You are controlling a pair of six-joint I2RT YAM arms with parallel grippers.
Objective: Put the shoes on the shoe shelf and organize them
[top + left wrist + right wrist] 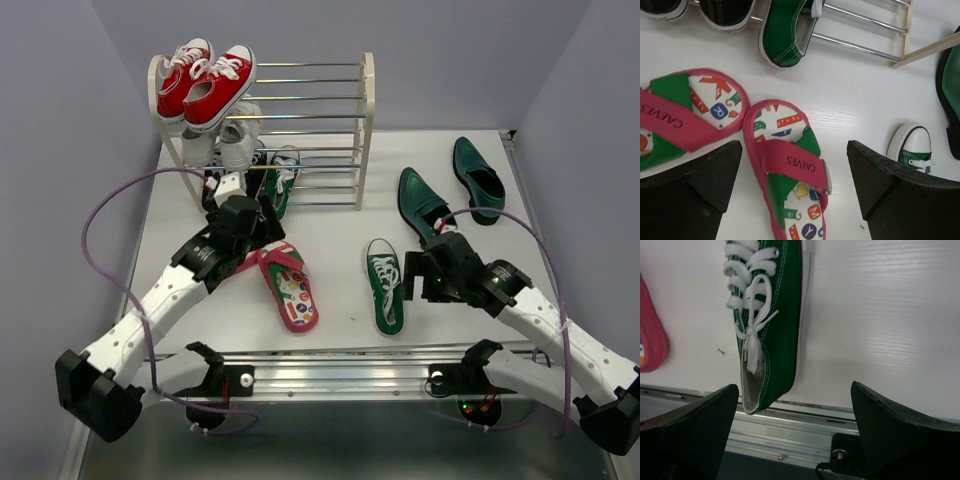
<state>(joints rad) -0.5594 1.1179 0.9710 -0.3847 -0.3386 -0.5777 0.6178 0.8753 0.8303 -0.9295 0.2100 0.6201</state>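
Fingers [695,190] of the left gripper [794,150]: spread wide, with nothing held between them. Under the gap lies one pink-red flip-flop [790,175], sole down on the white table [855,110], its strap crossing between the two fingertips. Whether the fingers touch it cannot be told from the wrist view. The second flip-flop [685,115] lies just beside it, and their rounded ends meet or nearly meet. Beyond them, a green sneaker [787,30] rests partly across the lowest rod of the shoe shelf [855,46], one end reaching out over the table, beside two black sneakers [725,10].

Fingers [690,430] of the right gripper [794,387]: likewise wide apart and empty. The other green sneaker [775,340] lies on the table below them, white laces tied. Its heel points towards the aluminium rail [790,435] at the near edge and sits nearer one finger than the other.

Top view: the near loafer [425,200], glossy dark green, lies on the table just beyond the right gripper. The far loafer [478,178] lies close beside it, towards the right rear corner. The shelf stands at the rear left of the table. It carries red sneakers [205,85] on its top tier and white sneakers [228,140] on the tier below.
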